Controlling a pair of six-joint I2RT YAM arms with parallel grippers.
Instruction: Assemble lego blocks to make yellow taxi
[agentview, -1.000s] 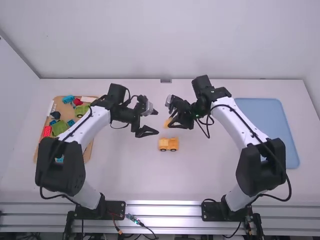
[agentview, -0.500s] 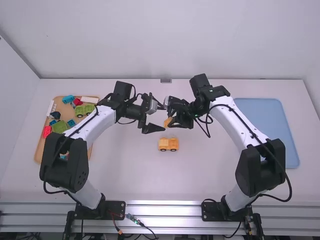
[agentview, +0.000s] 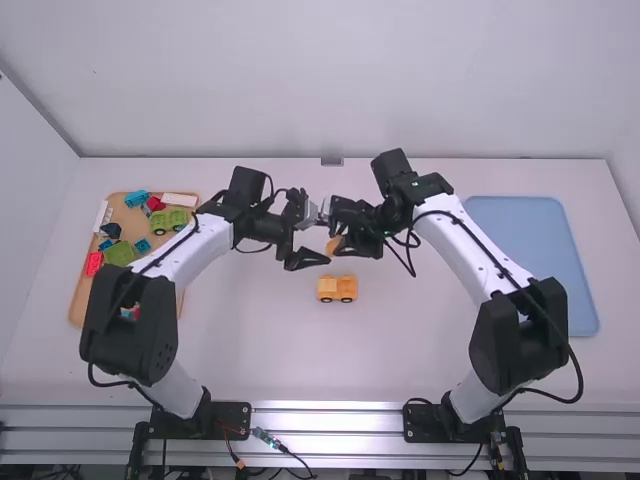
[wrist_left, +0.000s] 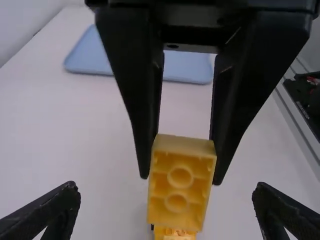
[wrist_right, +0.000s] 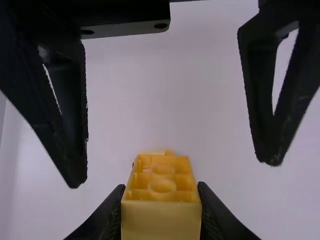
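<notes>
The right tool (wrist_right: 160, 187) is closed on a yellow block (wrist_left: 177, 190), pinching it near one end; the rest juts past its fingertips, hollow underside turned toward the left tool (wrist_left: 166, 189). The left tool is spread wide, empty, its fingers on either side of the block without touching it. The car (agentview: 337, 288) sits on the surface (agentview: 250, 340), below both tools, nearer the robot's bases.

This looks like a handover or a regrip. If the left tool shuts off-centre, one finger would meet the block first and swivel it in that short pinch. Coming in too deep, its fingers could knock the right tool's. Should the right tool let go too early, the block would drop, perhaps onto the car.
</notes>
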